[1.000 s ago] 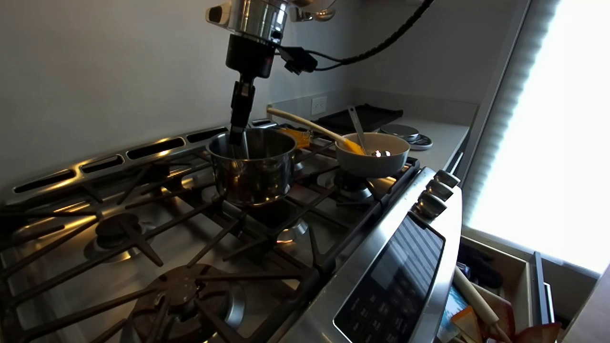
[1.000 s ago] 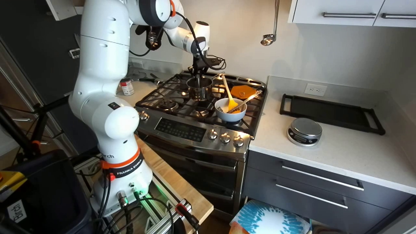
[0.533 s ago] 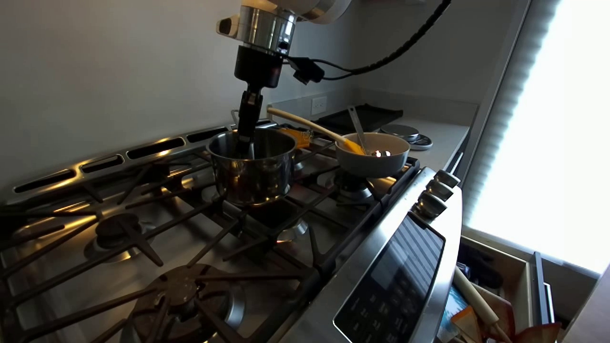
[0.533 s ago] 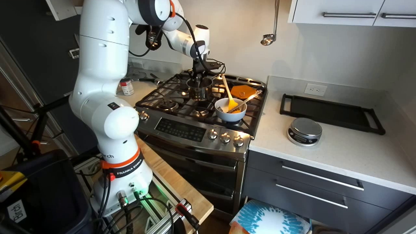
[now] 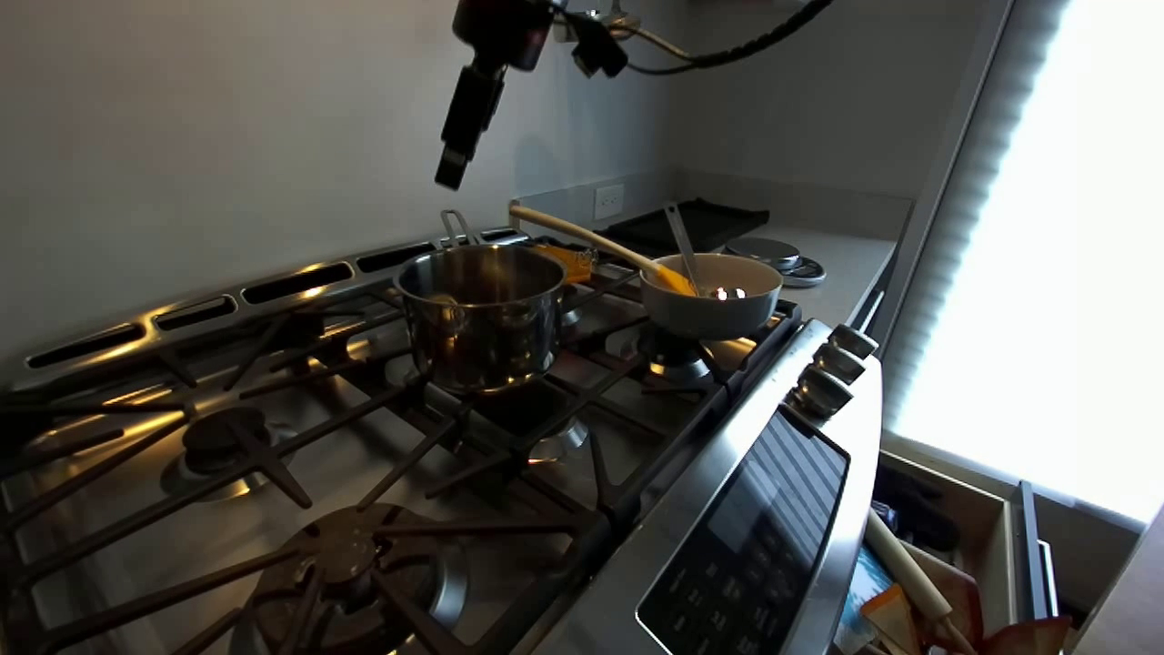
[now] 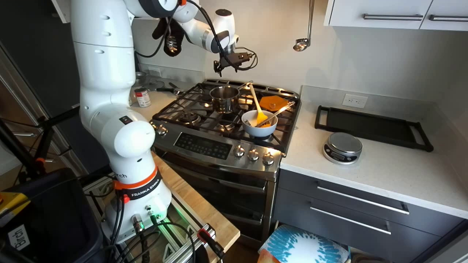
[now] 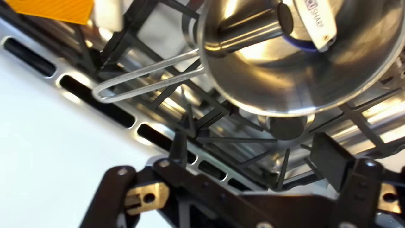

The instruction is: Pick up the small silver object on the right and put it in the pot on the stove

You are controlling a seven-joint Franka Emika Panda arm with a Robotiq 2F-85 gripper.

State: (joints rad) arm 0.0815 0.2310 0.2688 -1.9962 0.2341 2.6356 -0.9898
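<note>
The shiny steel pot (image 5: 482, 341) stands on the stove (image 6: 237, 164) in both exterior views. Looking into the pot (image 7: 278, 85) in the wrist view, I see a pale tool (image 7: 318, 25) lettered "SHARP", a blue curved edge beside it, and a dark shiny cylinder (image 7: 253, 30) against the wall. Which of these is the small silver object I cannot tell. My gripper (image 7: 251, 139) has its fingers (image 7: 330, 160) far apart, with nothing between them. In both exterior views the gripper (image 5: 450, 173) hangs well above the pot, towards the back wall.
Beside the pot stands a light bowl (image 6: 259, 129) holding a yellow spatula (image 6: 261, 116) and a metal utensil. Behind it lies an orange trivet (image 6: 272, 103). The pot's wire handle (image 7: 148, 76) points to the back wall. A scale (image 6: 343, 148) and black tray (image 6: 373, 128) occupy the right counter.
One second ago the gripper reached into the pot with something silvery at its tips, and it sank lower half a second later. Now it has risen clear of the rim, empty and spread.
</note>
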